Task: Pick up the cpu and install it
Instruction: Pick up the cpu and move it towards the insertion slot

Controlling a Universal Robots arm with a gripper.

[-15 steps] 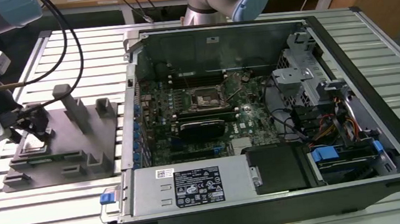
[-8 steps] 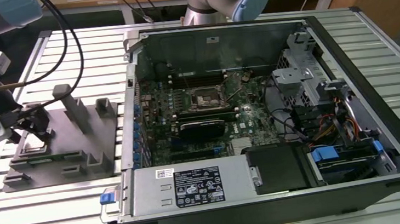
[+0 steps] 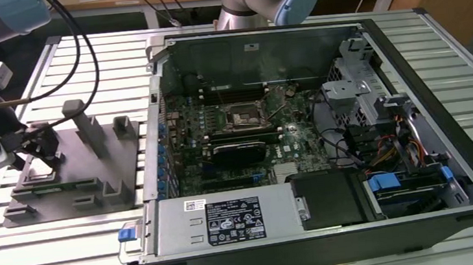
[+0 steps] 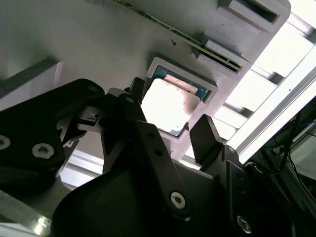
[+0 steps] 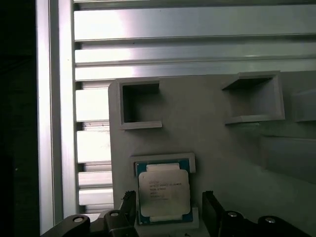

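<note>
Hand [image 5: 168, 203], jaws apart, astride cpu [image 5: 163, 190] in tray [image 5: 227, 148].

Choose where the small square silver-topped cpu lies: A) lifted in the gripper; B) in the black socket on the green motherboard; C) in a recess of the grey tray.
C: in the first wrist view the cpu lies recessed in the grey tray, gripper open around it.

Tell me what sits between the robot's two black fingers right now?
The cpu, lying flat in its pocket of the grey tray, sits between the open fingers in the first wrist view.
</note>
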